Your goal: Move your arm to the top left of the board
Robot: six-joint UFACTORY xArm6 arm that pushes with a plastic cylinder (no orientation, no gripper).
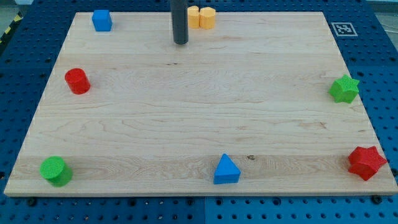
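Observation:
My tip (181, 42) rests on the wooden board (199, 112) near the view's top, a little left of centre. Two yellow-orange blocks sit side by side just to its upper right, close to the rod but apart from the tip. A blue cube (102, 20) sits at the board's top left corner, well to the tip's left. A red cylinder (78, 81) lies at the left edge, below the cube.
A green cylinder (56, 170) sits at the bottom left corner. A blue triangle (226, 170) lies at the bottom centre. A green star (344, 89) is at the right edge and a red star (366, 163) at the bottom right. A marker tag (342, 28) lies beyond the top right corner.

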